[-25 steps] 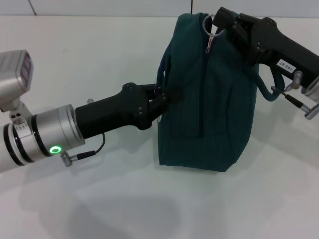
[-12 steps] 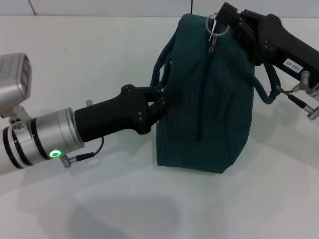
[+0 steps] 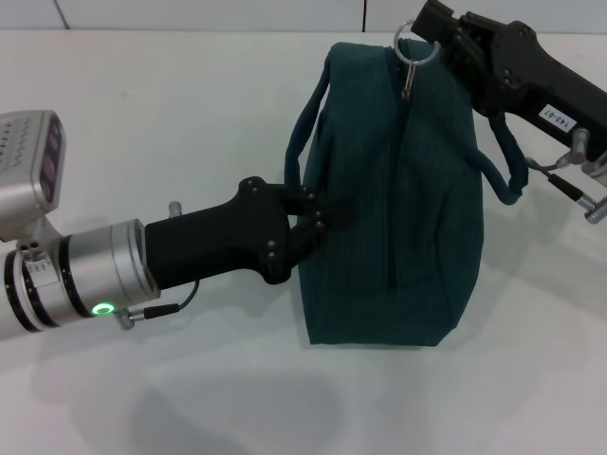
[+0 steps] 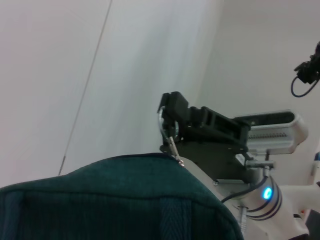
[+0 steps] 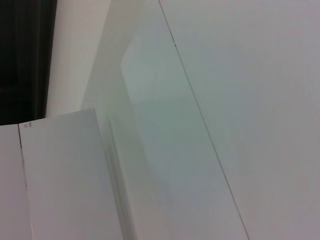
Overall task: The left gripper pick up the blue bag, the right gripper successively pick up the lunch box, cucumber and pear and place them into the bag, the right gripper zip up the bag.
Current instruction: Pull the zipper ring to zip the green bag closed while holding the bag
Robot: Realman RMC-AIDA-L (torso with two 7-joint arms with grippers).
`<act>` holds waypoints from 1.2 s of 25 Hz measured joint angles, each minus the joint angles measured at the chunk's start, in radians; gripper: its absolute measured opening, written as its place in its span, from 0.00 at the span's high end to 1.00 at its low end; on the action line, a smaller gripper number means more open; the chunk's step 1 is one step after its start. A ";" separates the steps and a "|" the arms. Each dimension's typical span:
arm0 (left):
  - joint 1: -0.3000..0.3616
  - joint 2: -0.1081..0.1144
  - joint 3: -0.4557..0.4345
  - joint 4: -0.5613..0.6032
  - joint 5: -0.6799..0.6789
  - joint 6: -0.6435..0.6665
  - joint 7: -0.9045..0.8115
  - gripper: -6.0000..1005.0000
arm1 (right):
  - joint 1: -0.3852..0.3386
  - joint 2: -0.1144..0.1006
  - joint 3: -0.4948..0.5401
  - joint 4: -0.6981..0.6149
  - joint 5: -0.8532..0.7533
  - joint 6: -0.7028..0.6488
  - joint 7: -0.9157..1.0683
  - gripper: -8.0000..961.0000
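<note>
Black two-fingered left gripper (image 3: 327, 216) still clamped on dark teal-blue fabric bag (image 3: 394, 204). Black right gripper (image 3: 424, 26) pinching ring-pull zipper (image 3: 413, 55), drawn farther back than before.

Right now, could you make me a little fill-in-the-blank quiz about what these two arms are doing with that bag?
1. The right gripper holds the zipper's metal ____.
2. The left gripper grips the blue bag's ____.
3. The bag's colour is dark ____.

Missing words: ring; side; teal-blue
</note>
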 joint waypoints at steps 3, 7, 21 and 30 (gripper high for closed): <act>-0.002 0.001 0.000 0.001 0.005 0.017 0.008 0.93 | 0.001 0.000 0.000 0.001 0.000 0.006 0.000 0.98; -0.004 0.001 0.000 0.001 0.013 0.028 0.028 0.93 | 0.004 -0.001 0.000 0.003 0.000 0.022 0.001 0.98; 0.003 0.002 0.000 -0.006 0.015 0.052 0.091 0.92 | 0.019 -0.001 -0.002 0.002 0.000 0.085 0.045 0.98; 0.007 0.003 -0.001 -0.007 0.014 0.052 0.093 0.92 | 0.020 -0.004 0.003 -0.002 0.000 0.087 0.049 0.98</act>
